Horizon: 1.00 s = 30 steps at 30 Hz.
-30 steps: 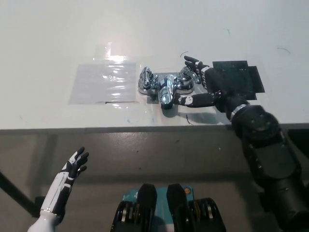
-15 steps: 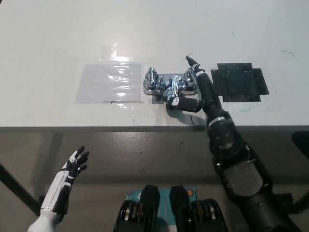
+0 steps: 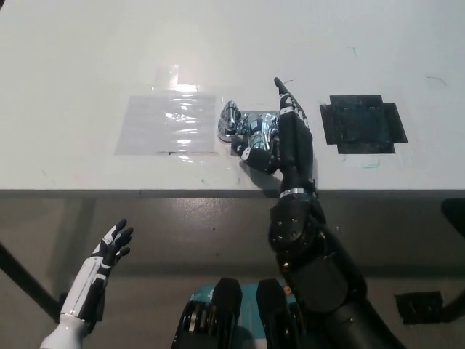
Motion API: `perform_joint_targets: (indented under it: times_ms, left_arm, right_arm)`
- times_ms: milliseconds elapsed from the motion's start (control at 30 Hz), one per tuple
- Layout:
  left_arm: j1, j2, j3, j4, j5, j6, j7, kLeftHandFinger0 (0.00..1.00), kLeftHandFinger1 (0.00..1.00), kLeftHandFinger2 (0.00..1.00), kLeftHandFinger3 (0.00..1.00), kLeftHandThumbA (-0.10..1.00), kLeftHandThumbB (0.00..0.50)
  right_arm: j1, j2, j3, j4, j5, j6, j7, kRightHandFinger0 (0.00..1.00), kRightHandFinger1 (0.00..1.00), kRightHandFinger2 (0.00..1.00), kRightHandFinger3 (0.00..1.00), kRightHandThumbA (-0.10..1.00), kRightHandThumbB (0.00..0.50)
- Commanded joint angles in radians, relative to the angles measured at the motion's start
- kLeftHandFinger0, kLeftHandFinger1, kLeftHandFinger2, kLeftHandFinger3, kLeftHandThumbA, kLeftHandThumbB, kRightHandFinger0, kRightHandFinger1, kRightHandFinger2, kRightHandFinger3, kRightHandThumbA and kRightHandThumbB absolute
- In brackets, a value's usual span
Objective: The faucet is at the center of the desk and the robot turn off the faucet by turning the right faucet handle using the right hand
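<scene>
The faucet [image 3: 251,131] sits mid-desk [image 3: 87,58], chrome body gleaming, with its left handle [image 3: 229,118] showing at its ten o'clock. The right hand [image 3: 290,138] lies right over the faucet's three o'clock side, covering the right faucet handle completely, one finger pointing toward twelve o'clock and the thumb hooked under the spout at seven. Wrapped on the handle? I cannot tell; the palm hides it. That is the risk: if the hold is only partial, the twist could slip off smooth chrome, or drag the whole fixture across the desk. The left hand [image 3: 109,251] idles at seven o'clock below the desk edge, fingers spread, empty.
</scene>
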State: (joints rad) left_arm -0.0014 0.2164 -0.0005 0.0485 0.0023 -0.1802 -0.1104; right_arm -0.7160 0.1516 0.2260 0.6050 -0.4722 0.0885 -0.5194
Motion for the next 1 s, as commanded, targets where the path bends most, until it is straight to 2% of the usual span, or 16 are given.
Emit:
perform_joint_targets:
  times_ms: [0, 100, 300, 400, 467, 533, 633, 733, 967]
  left_arm:
    - [-0.009, 0.021, 0.005, -0.044, -0.016, 0.003, -0.023, 1.0, 1.0, 1.0, 1.0, 1.0, 0.42]
    - [-0.014, 0.021, 0.005, -0.034, -0.018, -0.015, -0.027, 1.0, 1.0, 1.0, 1.0, 1.0, 0.399]
    - [-0.008, 0.019, 0.008, -0.034, -0.016, -0.018, -0.03, 1.0, 1.0, 1.0, 1.0, 1.0, 0.397]
    - [-0.008, 0.019, 0.011, -0.031, -0.024, -0.014, -0.034, 1.0, 1.0, 1.0, 1.0, 1.0, 0.41]
    - [-0.009, 0.021, 0.012, -0.031, -0.02, -0.015, -0.034, 1.0, 1.0, 1.0, 1.0, 1.0, 0.409]
    - [-0.01, 0.023, 0.012, -0.029, -0.012, -0.02, -0.033, 1.0, 1.0, 1.0, 1.0, 1.0, 0.402]
    - [-0.008, 0.025, 0.014, -0.032, -0.01, -0.019, -0.031, 1.0, 1.0, 1.0, 1.0, 1.0, 0.402]
    - [-0.008, 0.026, 0.017, -0.035, -0.013, -0.017, -0.03, 1.0, 1.0, 1.0, 1.0, 1.0, 0.401]
    - [-0.014, 0.032, 0.018, -0.033, -0.025, -0.016, -0.039, 1.0, 1.0, 1.0, 1.0, 1.0, 0.399]
  right_arm:
    - [-0.075, 0.039, 0.007, -0.03, -0.038, -0.075, -0.081, 1.0, 1.0, 1.0, 1.0, 1.0, 0.134]
    - [-0.075, 0.027, -0.018, -0.067, -0.016, -0.058, -0.056, 1.0, 1.0, 1.0, 1.0, 1.0, 0.149]
    - [-0.076, -0.006, -0.041, -0.109, 0.006, -0.073, -0.02, 1.0, 1.0, 1.0, 1.0, 1.0, 0.152]
    - [-0.077, -0.047, -0.045, -0.129, -0.01, -0.102, -0.023, 1.0, 1.0, 1.0, 1.0, 1.0, 0.164]
    - [-0.076, -0.081, -0.049, -0.177, -0.037, -0.108, -0.042, 1.0, 1.0, 1.0, 1.0, 1.0, 0.19]
    - [-0.071, -0.107, -0.051, -0.227, -0.055, -0.133, -0.06, 1.0, 1.0, 1.0, 1.0, 1.0, 0.189]
    - [-0.049, -0.133, -0.057, -0.343, -0.056, -0.189, -0.07, 1.0, 1.0, 1.0, 1.0, 1.0, 0.205]
    - [0.012, -0.16, -0.06, -0.597, -0.081, -0.152, -0.021, 1.0, 1.0, 1.0, 1.0, 1.0, 0.227]
    - [0.188, -0.254, -0.06, -0.998, -0.041, -0.21, 0.082, 1.0, 1.0, 1.0, 1.0, 1.0, 0.291]
